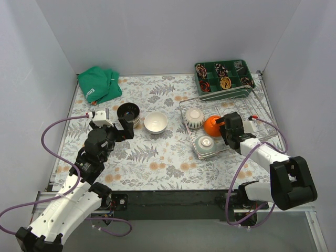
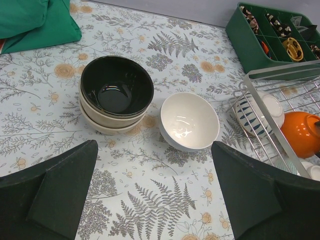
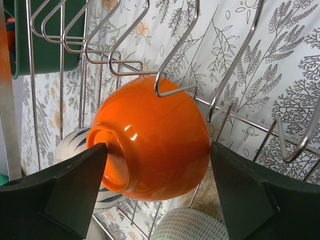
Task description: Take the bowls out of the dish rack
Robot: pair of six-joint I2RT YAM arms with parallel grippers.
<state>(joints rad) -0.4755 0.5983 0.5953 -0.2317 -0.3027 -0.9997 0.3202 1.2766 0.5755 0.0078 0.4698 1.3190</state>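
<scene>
A: Illumination status?
B: Bright, even and diffuse from overhead in all three views. Shadows under the bowls are soft and short.
A: Glare?
B: Small specular highlights on the orange bowl (image 3: 150, 145), the white bowl (image 2: 187, 120), the dark-glazed bowl (image 2: 116, 87) and the dish rack (image 3: 175, 90) wires.
A: Focus?
B: Sharp throughout; no motion blur visible.

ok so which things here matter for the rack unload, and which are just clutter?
Job: dish rack; orange bowl, striped bowl and pale bowl in it; white bowl and dark-topped bowl stack outside it.
Clutter: green cloth; green compartment tray.
</scene>
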